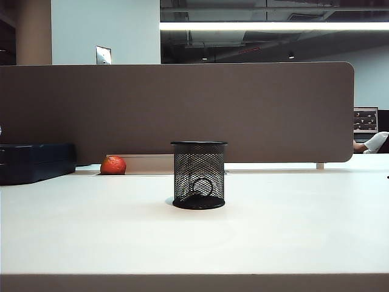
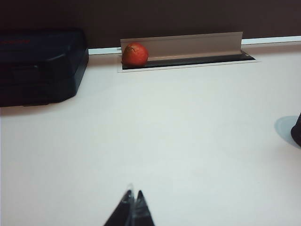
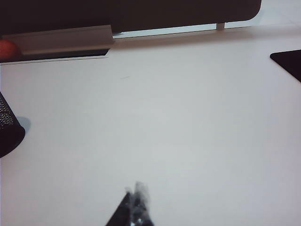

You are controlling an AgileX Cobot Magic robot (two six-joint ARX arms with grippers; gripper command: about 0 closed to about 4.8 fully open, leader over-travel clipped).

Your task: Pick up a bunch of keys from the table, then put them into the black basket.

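The black wire-mesh cylindrical basket stands mid-table on the off-white table; a dark key ring with keys lies inside it. Both grippers — left gripper, right gripper — hover clenched and empty, well apart from the basket.

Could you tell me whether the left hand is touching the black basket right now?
Apart. In the left wrist view the left hand sits over bare table, with the black basket away at the frame's edge.
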